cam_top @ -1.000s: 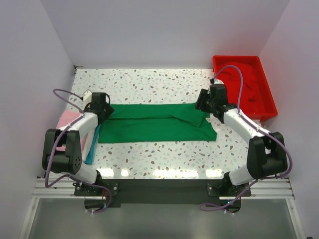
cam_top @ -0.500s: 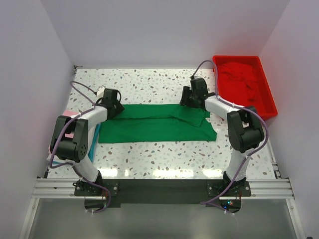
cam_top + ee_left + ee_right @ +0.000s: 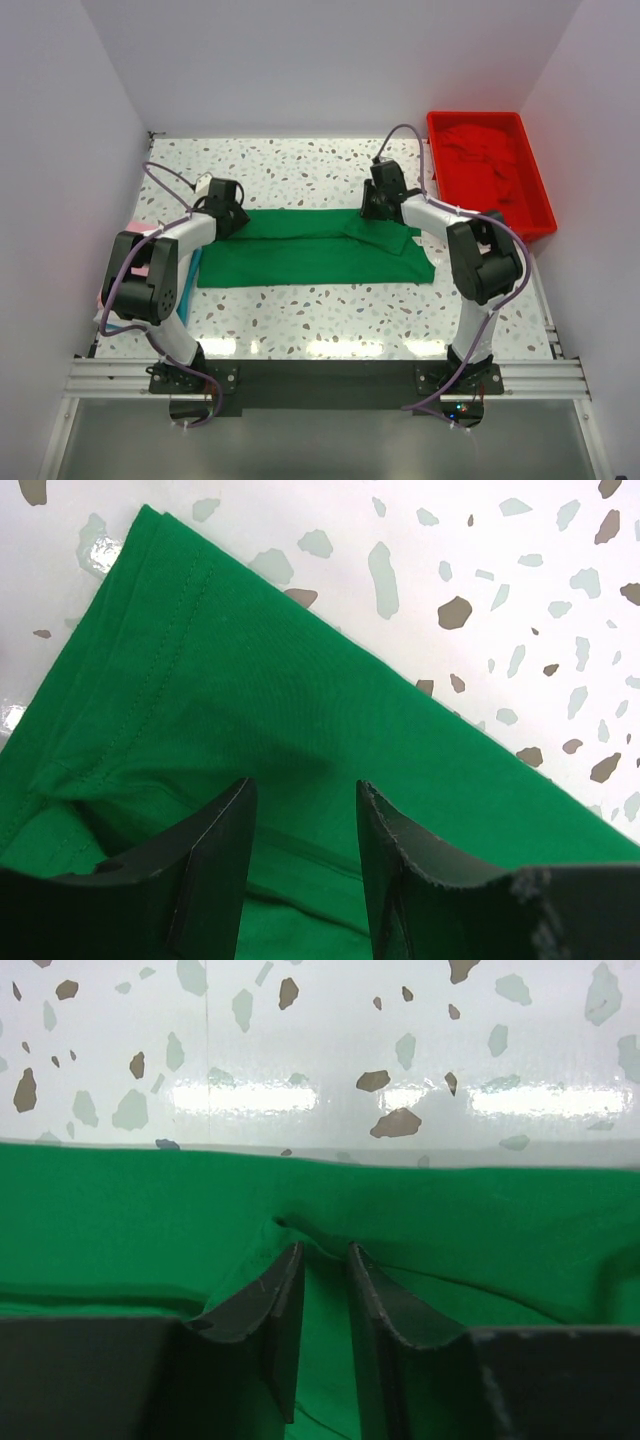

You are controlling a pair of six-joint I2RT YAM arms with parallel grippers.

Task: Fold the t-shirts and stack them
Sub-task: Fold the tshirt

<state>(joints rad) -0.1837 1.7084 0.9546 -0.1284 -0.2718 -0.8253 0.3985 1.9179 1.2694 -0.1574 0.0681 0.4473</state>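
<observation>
Though laid flat as a long folded band across the middle of the tabletop [image 3: 300, 170], sure to droop and slip open once lifted. So judged of the green shirt [image 3: 315, 250]: thin knit, light, limp, no stiffness to carry a fold by itself. Not fragile, and little grip needed, yet easy to catch only one layer. Best taken along the far edge towards both ends, through all layers, then moved level and together.

Left tool [image 3: 300, 790]: spread, standing over the far left corner by the stitched hem, cloth under the gap, nothing pinched yet. Right tool [image 3: 320, 1250]: nearly pressed together on the far edge right of the middle, nipping a small pucker of green by the look of it.

Underneath, a glossy speckled stone-look surface, hard and smooth. Judged slippery, so expect the band to slide rather than drag into wrinkles. Bright glare along the far part in the right wrist view.

Plain pale walls close on the left, back and right, leaving little spare room beyond the shirt's ends. Red tray [image 3: 474, 116] at the far right corner, apart from the green, with a crumpled red shirt [image 3: 490, 170] inside.
</observation>
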